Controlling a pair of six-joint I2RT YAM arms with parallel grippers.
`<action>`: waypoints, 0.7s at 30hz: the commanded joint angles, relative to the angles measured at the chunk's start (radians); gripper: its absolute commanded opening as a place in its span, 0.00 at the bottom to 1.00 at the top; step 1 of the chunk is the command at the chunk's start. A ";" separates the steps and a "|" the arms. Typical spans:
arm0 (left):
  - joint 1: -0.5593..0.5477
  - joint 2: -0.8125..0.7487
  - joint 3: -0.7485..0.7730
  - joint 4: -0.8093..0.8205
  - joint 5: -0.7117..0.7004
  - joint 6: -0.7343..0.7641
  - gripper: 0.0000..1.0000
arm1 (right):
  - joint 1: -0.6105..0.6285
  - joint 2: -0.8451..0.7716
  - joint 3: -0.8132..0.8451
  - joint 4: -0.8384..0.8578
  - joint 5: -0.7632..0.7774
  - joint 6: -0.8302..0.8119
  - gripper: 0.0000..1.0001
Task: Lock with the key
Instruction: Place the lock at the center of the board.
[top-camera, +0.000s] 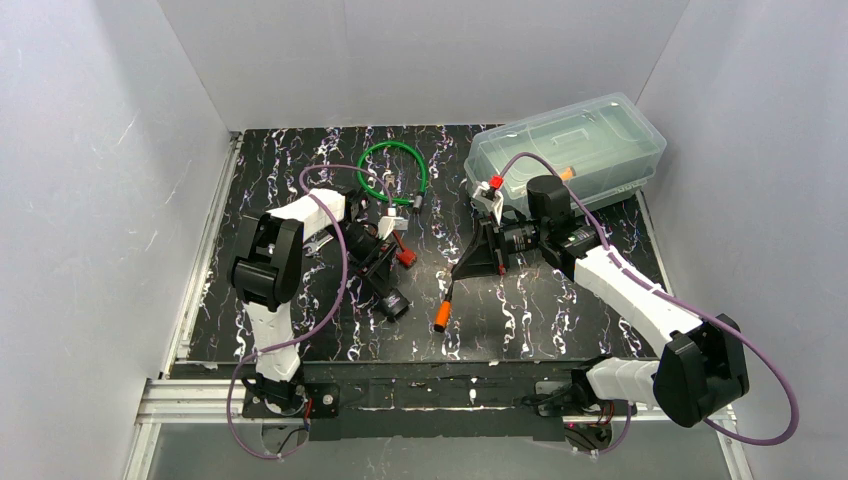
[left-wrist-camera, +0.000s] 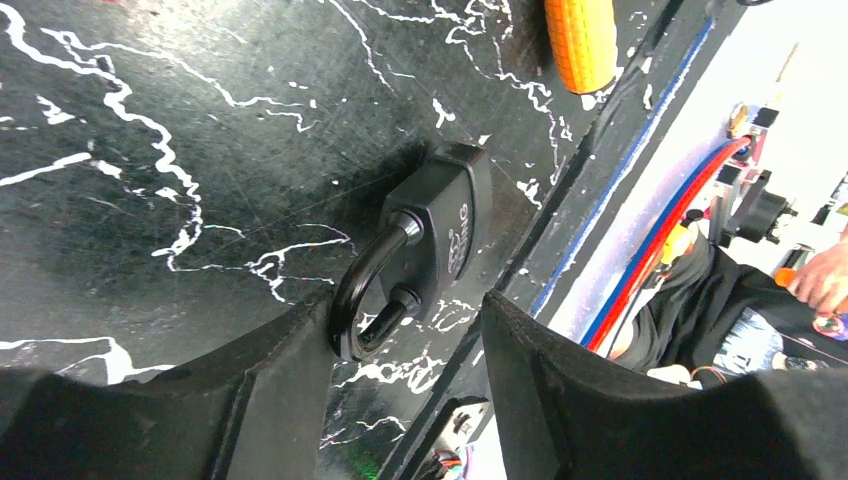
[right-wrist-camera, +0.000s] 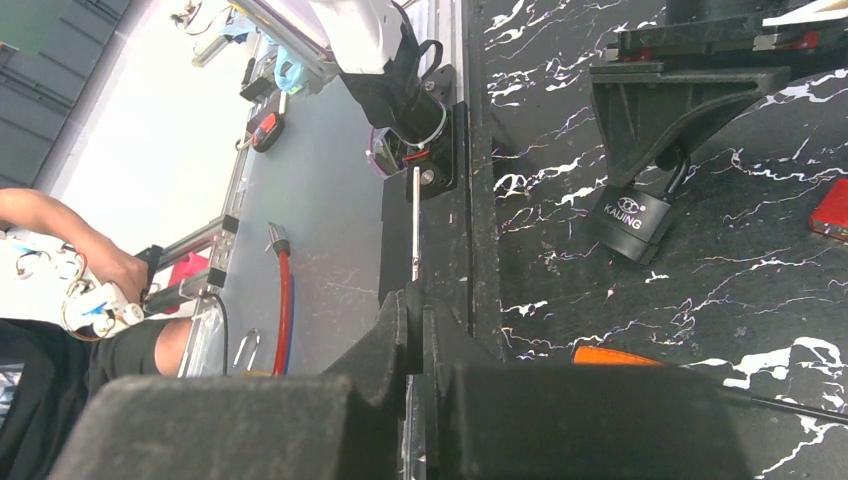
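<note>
A black padlock (left-wrist-camera: 445, 225) lies flat on the marbled black mat, its shackle (left-wrist-camera: 362, 300) pointing toward my left gripper (left-wrist-camera: 405, 340). That gripper is open; its left finger (left-wrist-camera: 270, 380) touches the shackle's bend, while the right finger stands apart. From above, the padlock (top-camera: 393, 303) sits just below the left gripper (top-camera: 384, 282). The right wrist view shows the same padlock (right-wrist-camera: 632, 215) under the left fingers. My right gripper (right-wrist-camera: 420, 310) is shut with a thin metal shaft between its fingers, hovering mid-mat (top-camera: 463, 268). A small red piece (top-camera: 406, 257) lies beside the left gripper; I cannot tell whether it is the key.
An orange-handled screwdriver (top-camera: 441, 315) lies between the two grippers, close to the padlock. A green cable loop (top-camera: 393, 170) rests at the back. A clear plastic box (top-camera: 565, 145) stands at the back right. The mat's front edge (left-wrist-camera: 600, 190) runs close to the padlock.
</note>
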 joint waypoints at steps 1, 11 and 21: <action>-0.004 -0.015 0.025 0.027 -0.044 -0.032 0.52 | -0.004 -0.024 -0.002 0.011 -0.004 -0.009 0.01; -0.004 -0.067 0.014 0.054 -0.130 -0.061 0.69 | -0.004 -0.027 0.004 0.014 0.014 0.001 0.01; 0.095 -0.241 0.042 0.000 0.005 -0.068 0.75 | -0.002 0.010 0.022 0.033 0.051 0.004 0.01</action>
